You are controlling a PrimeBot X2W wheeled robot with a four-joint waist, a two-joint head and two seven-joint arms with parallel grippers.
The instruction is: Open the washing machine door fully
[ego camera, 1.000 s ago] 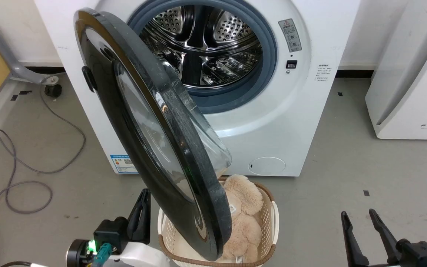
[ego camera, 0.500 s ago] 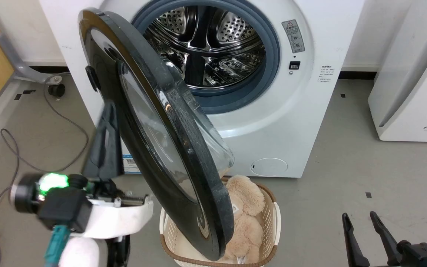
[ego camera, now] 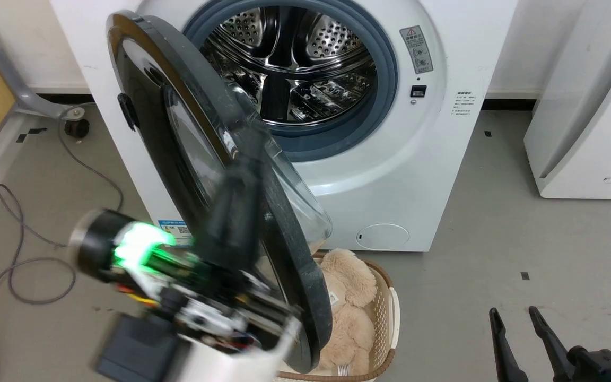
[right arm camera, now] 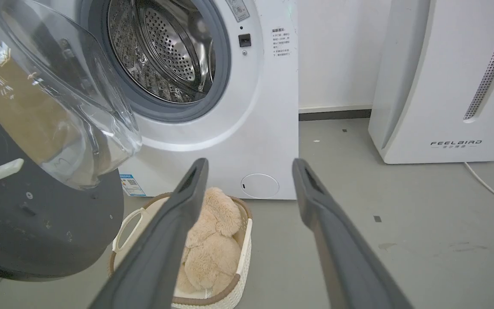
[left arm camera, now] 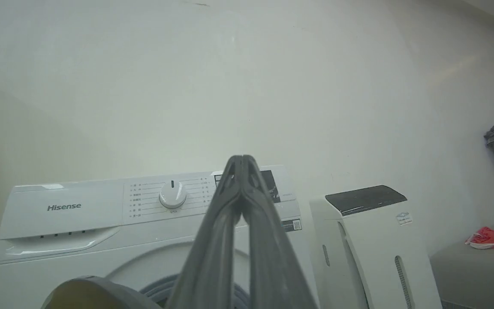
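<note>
"Hisense" logo [left arm camera: 64,207] sits at the left end of the washer [left arm camera: 79,257] top panel. Programme names around the washer's dial [left arm camera: 172,194] are too small to read. QR sticker [left arm camera: 292,225] under the washer's display. Grey warning label [ego camera: 416,49] with triangle sign right of the washer's opening, text illegible. Blue QR label [ego camera: 175,233] at the washer's lower left. Lettering [right arm camera: 456,143] reading roughly "FEELAIRD" on the white unit [right arm camera: 435,77] right of the washer.
</note>
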